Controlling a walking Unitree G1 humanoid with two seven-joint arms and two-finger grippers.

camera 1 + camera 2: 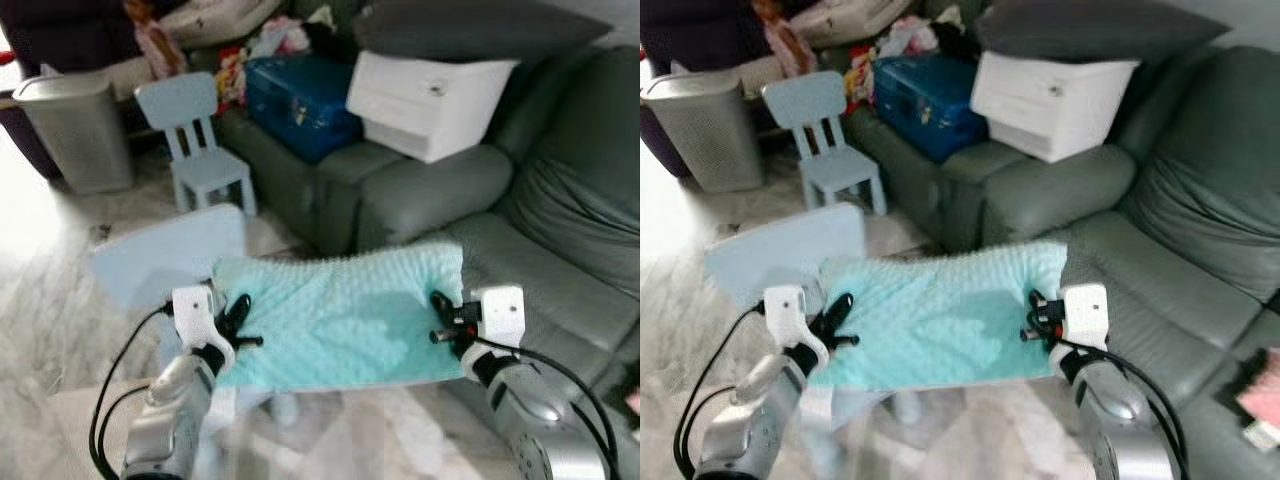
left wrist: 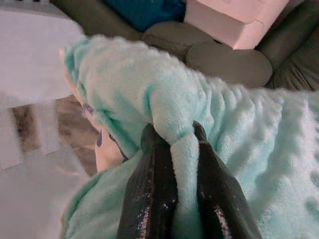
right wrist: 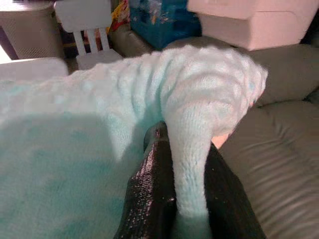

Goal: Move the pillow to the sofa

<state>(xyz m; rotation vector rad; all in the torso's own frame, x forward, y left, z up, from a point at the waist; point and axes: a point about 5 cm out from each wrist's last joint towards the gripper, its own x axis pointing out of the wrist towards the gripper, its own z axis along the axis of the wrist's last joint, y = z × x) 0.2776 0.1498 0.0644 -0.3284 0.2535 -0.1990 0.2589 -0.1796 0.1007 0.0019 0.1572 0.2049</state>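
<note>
A mint-green dotted fleece pillow (image 1: 340, 315) hangs in the air between my two arms, in front of the grey sofa (image 1: 560, 290). My left gripper (image 1: 238, 322) is shut on the pillow's left edge. In the left wrist view a fold of the fabric (image 2: 184, 149) is pinched between the black fingers (image 2: 154, 194). My right gripper (image 1: 440, 322) is shut on the pillow's right edge, which reaches over the sofa's seat cushion. The right wrist view shows a ridge of fleece (image 3: 192, 164) clamped between its fingers (image 3: 149, 194).
A light blue child's chair (image 1: 165, 262) stands just behind and under the pillow, a small blue chair (image 1: 200, 140) beyond it. A white drawer box (image 1: 430, 100) and a blue case (image 1: 300, 100) fill the far sofa seats. A grey bin (image 1: 75, 130) stands at the left.
</note>
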